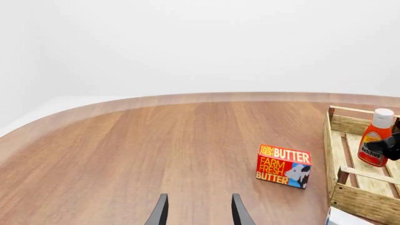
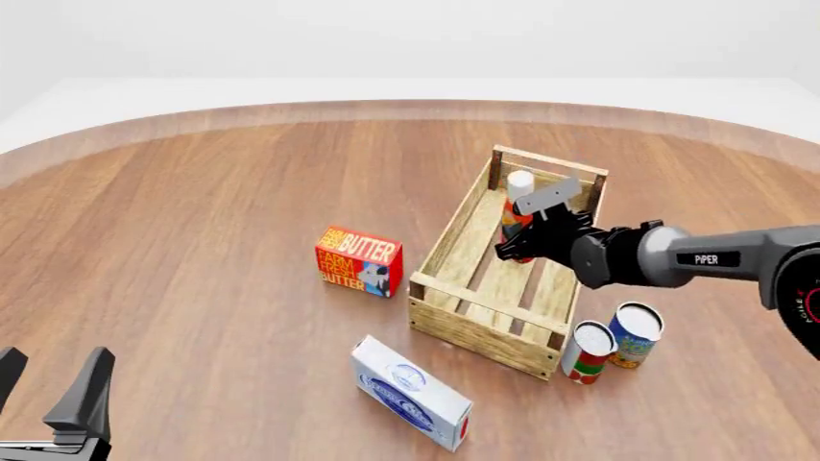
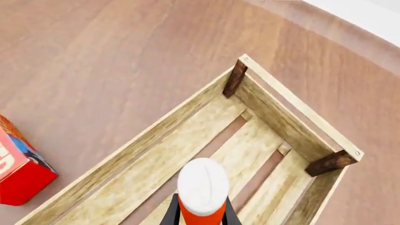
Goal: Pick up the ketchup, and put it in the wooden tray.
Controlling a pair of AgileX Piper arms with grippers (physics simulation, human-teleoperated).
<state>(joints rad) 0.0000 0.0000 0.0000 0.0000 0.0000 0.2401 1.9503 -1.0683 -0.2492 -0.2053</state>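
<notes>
- Gripping the ketchup [image 2: 518, 213] by its body, the right gripper [image 2: 528, 240] is clenched on the bottle; in the right wrist view its dark fingers [image 3: 170, 214] flank the orange-red body just under the white cap.
- Judging from the left wrist view, the ketchup is upright or slightly tilted over the far half of the wooden tray [image 2: 451, 328]. Whether its base touches the slats I cannot tell.
- The step in hand looks like the placing: the bottle is inside the tray's outline, between the long side walls and short of the far end board.
- To do it well, lower straight down until the base meets a slat rather than a gap between slats, keep the bottle upright, and only then part the fingers.
- A slim, tall bottle likely tips easily, so releasing from a height risks a topple against the side wall.
- Lift out vertically so the fingers do not drag the cap.
- Outward from the tray: the butter box [image 2: 359, 261] stands just beside its left wall, two cans [image 2: 613, 344] by its near right corner, and a white box [image 2: 412, 392] near its near end.
- The left gripper [image 2: 46, 394] sits well apart from the tray, released, jaws spread and empty.
</notes>
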